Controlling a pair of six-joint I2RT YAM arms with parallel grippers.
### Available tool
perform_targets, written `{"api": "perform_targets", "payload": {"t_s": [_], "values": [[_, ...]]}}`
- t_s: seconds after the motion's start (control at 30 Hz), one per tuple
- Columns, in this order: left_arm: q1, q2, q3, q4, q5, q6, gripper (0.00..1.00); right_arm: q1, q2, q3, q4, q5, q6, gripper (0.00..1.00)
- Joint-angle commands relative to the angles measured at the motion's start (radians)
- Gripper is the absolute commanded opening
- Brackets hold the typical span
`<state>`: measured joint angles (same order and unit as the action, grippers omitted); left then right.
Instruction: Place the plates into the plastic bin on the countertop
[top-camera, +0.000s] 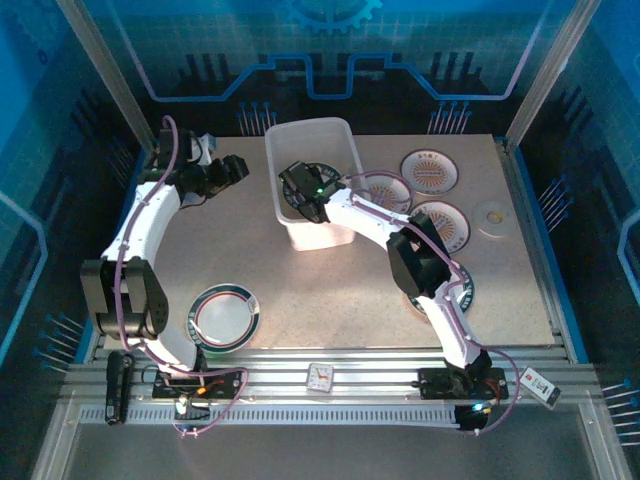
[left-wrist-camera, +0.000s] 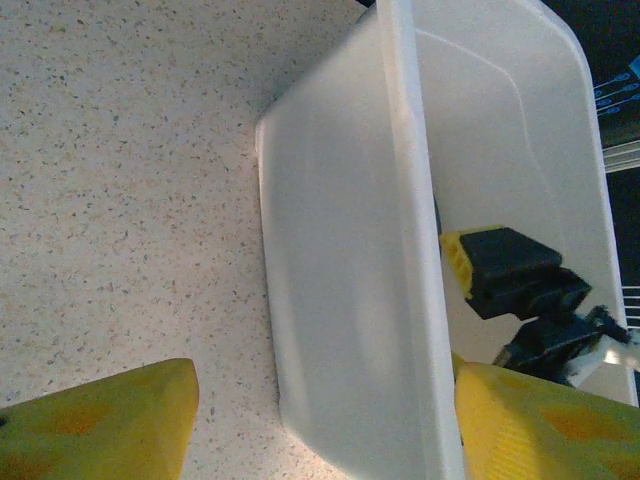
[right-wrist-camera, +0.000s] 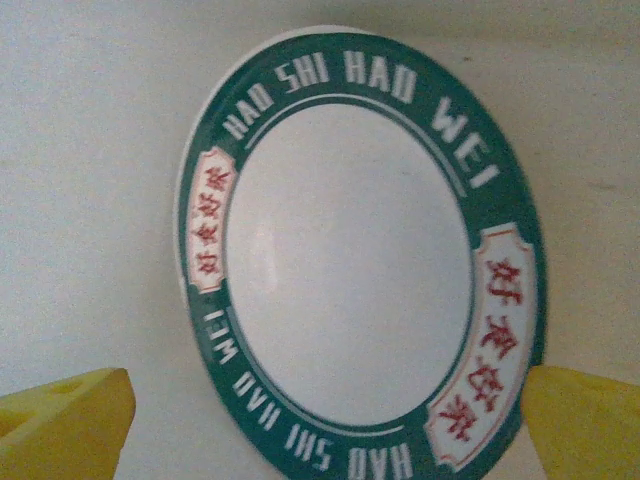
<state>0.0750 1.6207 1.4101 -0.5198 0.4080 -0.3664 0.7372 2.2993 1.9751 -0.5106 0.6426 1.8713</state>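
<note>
The green plate (right-wrist-camera: 360, 260) sits inside the bin (top-camera: 335, 145), directly beneath the right pincer (right-wrist-camera: 325, 425). The pincer's yellow fingers (right-wrist-camera: 65, 420) stand wide apart on either side of the plate, gripping nothing. Whether the plate lies flat or leans on a wall is unclear. The open spread suggests the drop is done and the arm can lift out. The left pincer (top-camera: 238, 167) is also apart and empty, with the bin's side wall ahead between its fingers, probably placed there to steady the bin. To the right of the right pincer, orange plates (top-camera: 430, 170) wait on the countertop (top-camera: 330, 290). A second green plate (top-camera: 224, 316) lies much nearer the robot's base than the left pincer.
</note>
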Motion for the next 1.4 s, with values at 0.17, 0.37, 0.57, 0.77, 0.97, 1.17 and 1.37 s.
{"api": "perform_targets", "payload": {"t_s": [0.17,0.37,0.57,0.77,0.97,1.17,1.37], "values": [[0.003,0.015,0.026,-0.028,0.011,-0.002,0.7,-0.001,-0.118,-0.02,0.102,0.039,-0.248,1.0],[-0.013,0.012,0.033,-0.026,0.006,-0.005,0.69,-0.001,-0.175,-0.035,0.156,0.038,-0.419,1.0],[-0.035,-0.001,0.031,-0.026,-0.001,-0.007,0.69,-0.009,-0.319,-0.116,0.285,0.044,-0.684,0.89],[-0.043,-0.03,0.022,-0.064,-0.032,0.0,0.69,-0.031,-0.496,-0.254,0.31,-0.029,-0.922,0.75],[-0.033,-0.089,-0.015,-0.185,-0.132,-0.004,0.7,-0.072,-0.644,-0.405,0.302,-0.295,-1.162,0.51],[0.029,-0.208,-0.145,-0.262,-0.189,-0.056,0.69,-0.069,-0.698,-0.419,0.152,-0.53,-1.315,0.36],[0.104,-0.365,-0.321,-0.324,-0.239,-0.055,0.69,-0.016,-0.716,-0.468,0.088,-0.711,-1.412,0.35]]}}
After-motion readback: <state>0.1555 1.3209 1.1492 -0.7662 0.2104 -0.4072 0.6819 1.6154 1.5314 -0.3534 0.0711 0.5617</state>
